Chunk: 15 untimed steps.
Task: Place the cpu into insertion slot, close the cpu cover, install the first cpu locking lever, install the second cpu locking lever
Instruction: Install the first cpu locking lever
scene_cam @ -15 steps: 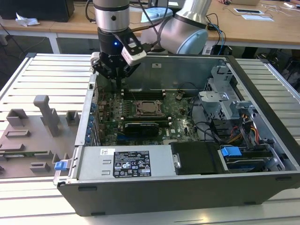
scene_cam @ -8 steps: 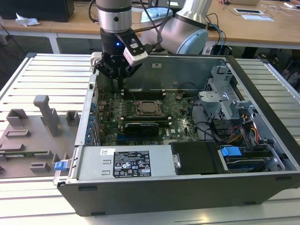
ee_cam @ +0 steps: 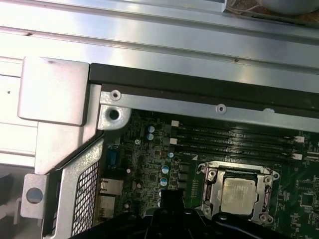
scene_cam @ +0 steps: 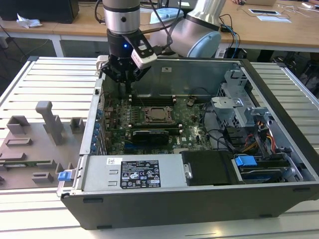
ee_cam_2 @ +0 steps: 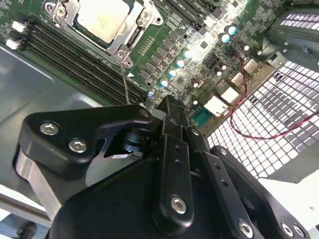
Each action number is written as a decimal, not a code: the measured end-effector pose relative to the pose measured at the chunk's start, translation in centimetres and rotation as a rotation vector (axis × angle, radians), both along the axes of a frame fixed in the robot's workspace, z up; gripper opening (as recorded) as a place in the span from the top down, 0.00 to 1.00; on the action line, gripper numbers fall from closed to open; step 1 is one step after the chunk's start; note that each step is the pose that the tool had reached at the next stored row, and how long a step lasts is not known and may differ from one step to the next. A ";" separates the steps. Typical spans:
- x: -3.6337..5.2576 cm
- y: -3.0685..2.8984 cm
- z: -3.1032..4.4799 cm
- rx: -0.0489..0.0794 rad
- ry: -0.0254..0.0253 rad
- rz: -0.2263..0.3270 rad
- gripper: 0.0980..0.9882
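Note:
The cpu [scene_cam: 159, 114] [ee_cam_2: 102, 17] [ee_cam: 239, 194], a silver-grey square, lies in the insertion slot [ee_cam: 205, 175] on the green motherboard inside the open computer case. The cpu cover [ee_cam_2: 135, 34] [ee_cam: 237, 170], a silvery frame, rests flat around it. A thin wire locking lever [ee_cam_2: 124, 84] rises from the socket's corner toward my fingers. My gripper [scene_cam: 128, 88] [ee_cam_2: 169, 107] [ee_cam: 169, 196] hangs over the board to the exterior view's left of the socket, near the case's far wall. It is shut, and I see nothing between the fingers. Whether they touch the lever I cannot tell.
Black memory slots [ee_cam: 234, 137] run between the socket and the case's far wall [ee_cam: 199, 84]. A black graphics card [scene_cam: 149, 135] lies in front of the socket, a labelled power supply [scene_cam: 132, 174] nearer still. Drive cages and cables [scene_cam: 249, 124] are at the exterior view's right, a grey fixture plate [scene_cam: 35, 144] outside left.

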State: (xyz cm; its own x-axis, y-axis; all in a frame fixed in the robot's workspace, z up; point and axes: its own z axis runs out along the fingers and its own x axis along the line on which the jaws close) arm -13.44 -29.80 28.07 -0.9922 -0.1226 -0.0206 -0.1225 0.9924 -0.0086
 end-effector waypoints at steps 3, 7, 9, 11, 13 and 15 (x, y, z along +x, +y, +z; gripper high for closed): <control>-0.01 -0.01 -0.18 0.000 0.0002 0.000 0.99; -0.01 -0.01 -0.77 0.000 0.0002 0.000 0.99; -0.01 -0.01 -0.92 0.000 0.0002 0.000 0.99; -0.01 -0.01 -1.08 0.000 0.0002 0.000 0.99; -0.01 -0.01 -1.25 0.000 0.0002 0.000 0.99; -0.01 -0.01 -1.49 0.000 0.0002 0.000 0.99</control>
State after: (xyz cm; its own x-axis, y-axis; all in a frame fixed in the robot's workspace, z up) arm -13.44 -29.81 26.58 -0.9922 -0.1227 -0.0204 -0.1225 0.9924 -0.0087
